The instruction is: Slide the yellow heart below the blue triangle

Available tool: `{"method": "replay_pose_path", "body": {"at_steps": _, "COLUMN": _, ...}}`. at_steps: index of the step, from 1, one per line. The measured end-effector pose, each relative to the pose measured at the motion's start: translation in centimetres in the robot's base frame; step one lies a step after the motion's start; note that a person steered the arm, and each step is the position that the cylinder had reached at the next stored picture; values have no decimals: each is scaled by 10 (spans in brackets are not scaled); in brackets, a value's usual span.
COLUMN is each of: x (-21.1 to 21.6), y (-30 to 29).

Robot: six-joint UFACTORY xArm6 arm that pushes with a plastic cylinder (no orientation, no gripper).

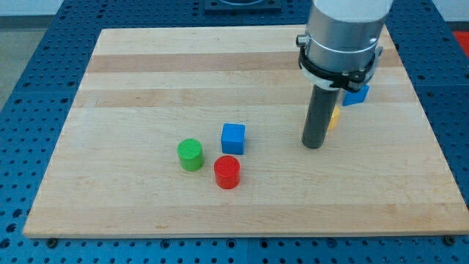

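The yellow heart (333, 117) shows only as a thin yellow sliver to the right of the dark rod, mostly hidden behind it. The blue triangle (357, 94) lies just above and to the right of it, partly covered by the arm's grey body. My tip (314, 145) rests on the board just left of and slightly below the yellow heart, close to it or touching it; I cannot tell which.
A blue cube (233, 138), a green cylinder (190, 155) and a red cylinder (227, 172) cluster left of the tip near the board's middle. The wooden board (146, 73) extends well past the blue triangle on the view's right.
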State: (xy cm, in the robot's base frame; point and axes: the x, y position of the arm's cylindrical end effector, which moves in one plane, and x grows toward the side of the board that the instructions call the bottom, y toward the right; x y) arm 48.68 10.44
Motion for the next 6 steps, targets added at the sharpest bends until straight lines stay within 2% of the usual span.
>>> {"method": "replay_pose_path", "body": {"at_steps": 3, "x": -22, "y": -23}}
{"method": "replay_pose_path", "body": {"at_steps": 6, "x": -32, "y": 3}}
